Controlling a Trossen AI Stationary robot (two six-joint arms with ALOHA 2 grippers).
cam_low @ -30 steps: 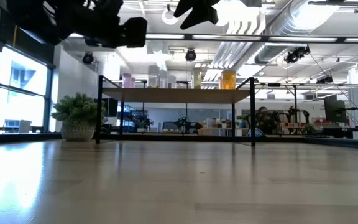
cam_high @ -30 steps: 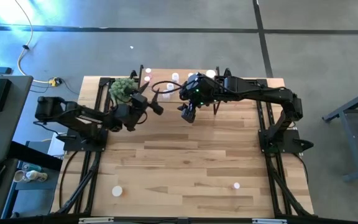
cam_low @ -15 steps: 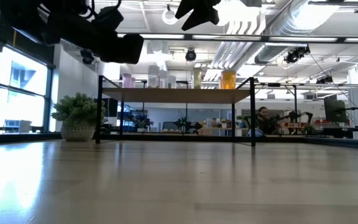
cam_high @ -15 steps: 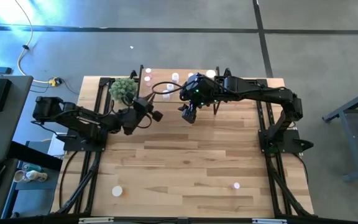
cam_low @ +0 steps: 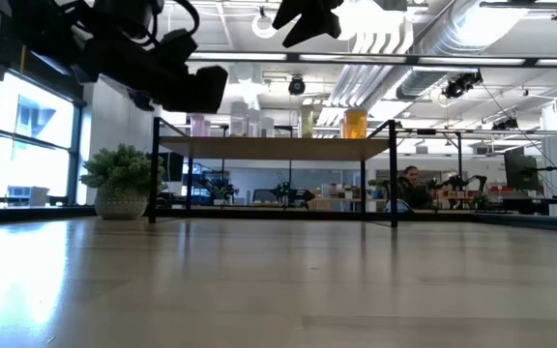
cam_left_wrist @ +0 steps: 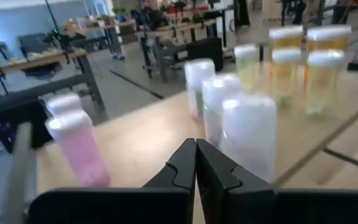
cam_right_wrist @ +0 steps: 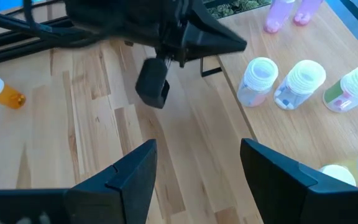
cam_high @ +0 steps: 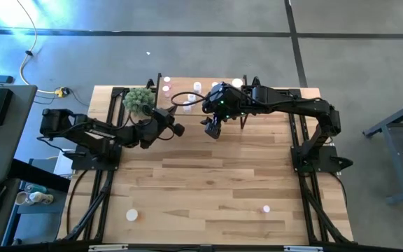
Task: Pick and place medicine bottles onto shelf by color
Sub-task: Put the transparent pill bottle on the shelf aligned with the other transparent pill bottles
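Observation:
The shelf [cam_low: 274,147] stands along the table's far edge. Medicine bottles stand on its top in colour groups: pink [cam_left_wrist: 76,140], whitish [cam_left_wrist: 247,134], yellow-green [cam_left_wrist: 247,62] and orange [cam_left_wrist: 284,65]. My left gripper [cam_high: 178,129] is shut and holds nothing. It hovers just in front of the shelf's left part, and its joined tips [cam_left_wrist: 196,158] point at the whitish bottles. My right gripper [cam_high: 212,130] hangs open and holds nothing over the table before the shelf's middle [cam_right_wrist: 197,165]. An orange bottle [cam_right_wrist: 2,93] stands upright on the table.
A potted plant [cam_high: 138,100] stands at the shelf's left end, close to my left arm. Two loose bottles stand near the table's front edge, one on the left [cam_high: 131,215] and one on the right [cam_high: 266,208]. Bare wood lies between them and the arms.
My left gripper has shut on nothing; its fingers stood spread a second ago. It has also come down a little toward the table. The bottles on the shelf stand as before.

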